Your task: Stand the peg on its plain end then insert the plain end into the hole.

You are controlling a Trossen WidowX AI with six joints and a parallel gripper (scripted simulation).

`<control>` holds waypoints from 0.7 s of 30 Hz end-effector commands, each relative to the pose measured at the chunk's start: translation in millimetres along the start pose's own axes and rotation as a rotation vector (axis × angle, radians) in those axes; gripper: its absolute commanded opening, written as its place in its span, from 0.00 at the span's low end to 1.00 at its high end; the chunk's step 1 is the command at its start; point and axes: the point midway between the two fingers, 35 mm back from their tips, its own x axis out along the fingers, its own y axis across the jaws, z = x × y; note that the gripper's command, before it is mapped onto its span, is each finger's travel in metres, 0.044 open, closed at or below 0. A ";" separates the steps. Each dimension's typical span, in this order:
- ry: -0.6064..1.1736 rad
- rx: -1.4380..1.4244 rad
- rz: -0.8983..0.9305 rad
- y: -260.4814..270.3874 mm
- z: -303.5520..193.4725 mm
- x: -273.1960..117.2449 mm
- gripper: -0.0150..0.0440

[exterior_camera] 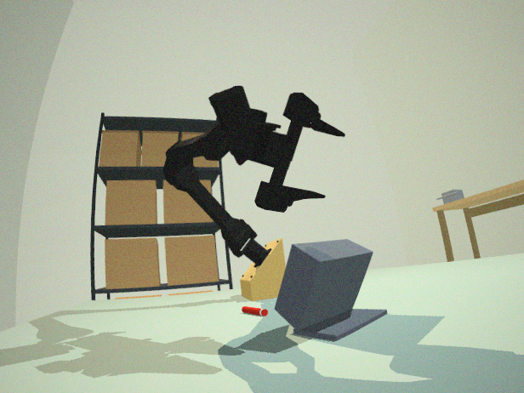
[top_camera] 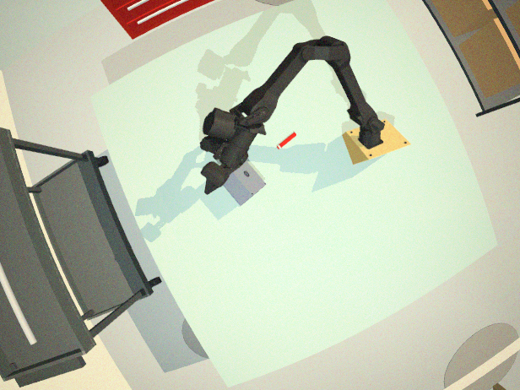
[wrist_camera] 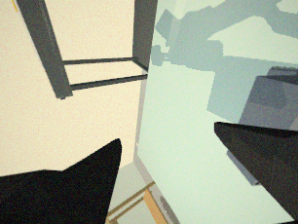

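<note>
The red peg [top_camera: 287, 140] [exterior_camera: 254, 310] lies on its side on the table [top_camera: 338, 262], between the robot's base and the panel. Its white band is near the end away from the base. The grey-blue sloped panel block [top_camera: 256, 184] [exterior_camera: 327, 285] [wrist_camera: 268, 99] stands on the table. Its hole [top_camera: 246, 173] shows in the top view; the exterior camera sees the block's back. My gripper [exterior_camera: 334, 166] [wrist_camera: 167, 134] is wide open and empty, high above the table. In the top view it overlaps the panel's far edge, and one fingertip is hard to make out. The peg is not in the wrist view.
The arm stands on a yellow wedge base [top_camera: 392, 139] [exterior_camera: 264, 285]. A dark chair-like frame [top_camera: 84, 224] is beyond the table edge on the panel's side. A shelf rack with boxes [exterior_camera: 132, 204] stands behind the base, and a red cabinet [top_camera: 148, 29] is at the top left.
</note>
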 end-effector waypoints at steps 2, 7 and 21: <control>0.044 -0.100 -0.105 -23.0 -19.9 -0.8 1.00; 0.092 -0.200 -0.205 -44.8 -37.0 -3.6 1.00; 0.193 -0.453 -0.424 -99.3 -55.6 -20.9 1.00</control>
